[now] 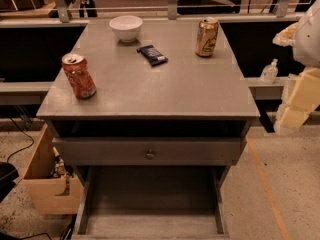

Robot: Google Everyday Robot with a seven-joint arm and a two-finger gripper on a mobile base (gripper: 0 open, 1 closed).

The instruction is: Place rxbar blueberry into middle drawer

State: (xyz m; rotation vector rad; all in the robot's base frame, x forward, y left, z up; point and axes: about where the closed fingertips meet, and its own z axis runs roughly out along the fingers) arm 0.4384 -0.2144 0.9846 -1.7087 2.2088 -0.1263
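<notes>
The rxbar blueberry (152, 54), a flat dark navy bar, lies on the grey cabinet top (150, 89), toward the back and just left of the middle. The middle drawer (150, 226) is pulled out at the bottom of the view and shows a bare grey floor and low side walls. My gripper (296, 104), cream-coloured below the white arm, hangs at the right edge of the view, off the cabinet's right side and well away from the bar. It holds nothing that I can see.
A white bowl (126, 27) sits behind the bar. A gold can (206, 36) stands at back right and a red can (78, 75) at front left. A drawer front with a round knob (150, 154) sits above the open drawer. A wooden box (47, 184) stands on the floor at left.
</notes>
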